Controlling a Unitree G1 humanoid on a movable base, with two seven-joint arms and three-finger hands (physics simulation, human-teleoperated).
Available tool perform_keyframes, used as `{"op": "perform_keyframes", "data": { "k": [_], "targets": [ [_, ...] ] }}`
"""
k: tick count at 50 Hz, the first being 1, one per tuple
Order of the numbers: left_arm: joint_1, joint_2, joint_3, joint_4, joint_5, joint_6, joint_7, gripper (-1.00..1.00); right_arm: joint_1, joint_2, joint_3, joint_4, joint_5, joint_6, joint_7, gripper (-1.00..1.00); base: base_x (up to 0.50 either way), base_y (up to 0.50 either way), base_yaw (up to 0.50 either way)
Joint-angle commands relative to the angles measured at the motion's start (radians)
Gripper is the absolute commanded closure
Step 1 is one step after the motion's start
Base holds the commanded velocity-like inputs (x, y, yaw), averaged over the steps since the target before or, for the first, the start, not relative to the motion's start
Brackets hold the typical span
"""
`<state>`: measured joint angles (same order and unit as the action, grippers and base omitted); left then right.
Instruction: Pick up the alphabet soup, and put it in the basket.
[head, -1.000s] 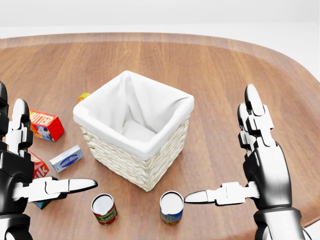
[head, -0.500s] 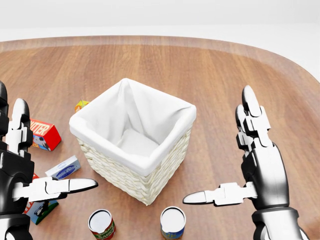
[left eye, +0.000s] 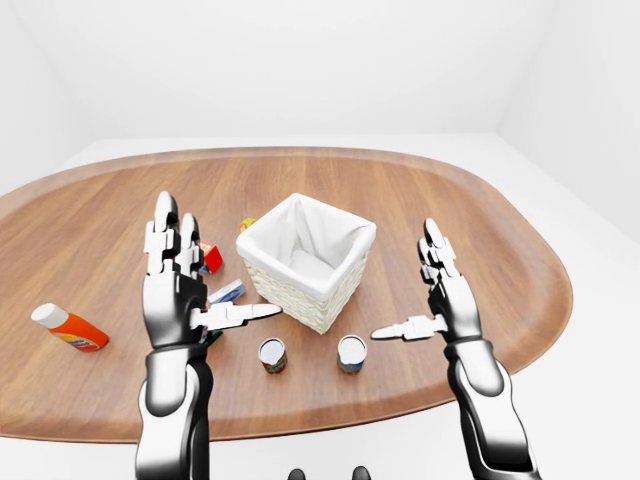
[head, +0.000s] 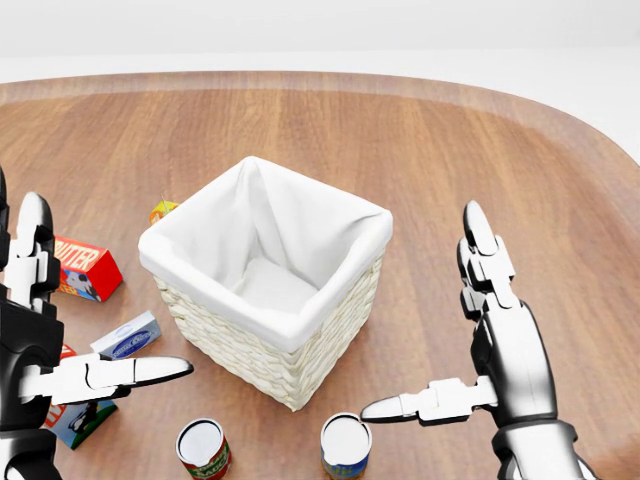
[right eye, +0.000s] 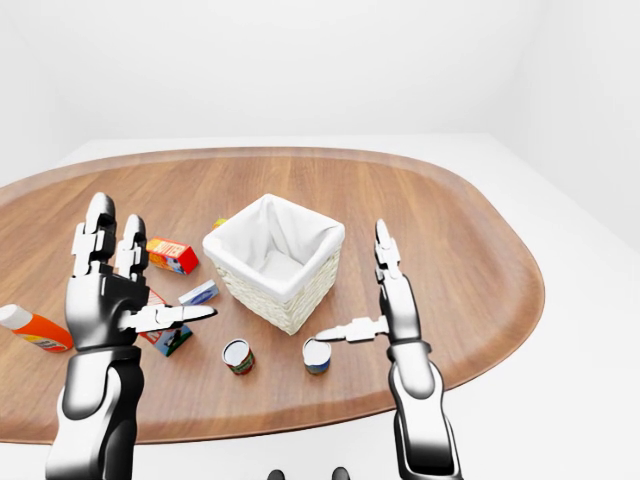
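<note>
Near the bottom edge of the head view, two cans stand upright on the wooden table (head: 480, 130), long axes vertical and pale lids facing up. Which one is the alphabet soup cannot be read for certain from the labels; the can with the blue and yellow label (head: 346, 446) stands just below the nearest corner of the basket (head: 268, 268), and the can with the red and green label (head: 204, 449) stands to its left, the two apart from each other. The basket is woven wicker with a white cloth lining, square, sitting upright at the middle of the table with nothing visible inside it. The right hand (head: 478, 352) hovers to the right of the blue-labelled can, fingers spread wide and upright, its thumb stretched toward the can's top without touching it. The left hand (head: 45, 340) is likewise wide open at the left edge, thumb pointing right above the red-labelled can, holding nothing. Left of the basket lie a red butter box (head: 86, 268), a small blue and white box (head: 131, 336) and a small orange item (head: 163, 210) partly hidden by the basket. In the left-eye view an orange bottle with a white cap (left eye: 68, 326) lies on its side far to the left.
</note>
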<state>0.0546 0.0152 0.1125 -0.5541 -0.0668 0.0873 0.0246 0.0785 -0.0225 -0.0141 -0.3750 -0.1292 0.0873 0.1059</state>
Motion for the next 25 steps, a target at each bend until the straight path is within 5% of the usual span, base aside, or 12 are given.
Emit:
{"op": "perform_keyframes", "data": {
  "k": [1,25],
  "targets": [
    [0.0,0.0,0.002,-0.003,0.0,0.0,0.0,-1.0,0.015,0.003,0.017,0.07,-0.02,0.0,0.002,-1.0,0.0,0.0,0.0],
    [-0.001,0.001,0.005,-0.006,-0.003,0.0,0.0,-1.0,0.035,-0.005,0.065,0.185,-0.091,0.0,0.042,-1.0,0.0,0.0,0.0]
  ]
}}
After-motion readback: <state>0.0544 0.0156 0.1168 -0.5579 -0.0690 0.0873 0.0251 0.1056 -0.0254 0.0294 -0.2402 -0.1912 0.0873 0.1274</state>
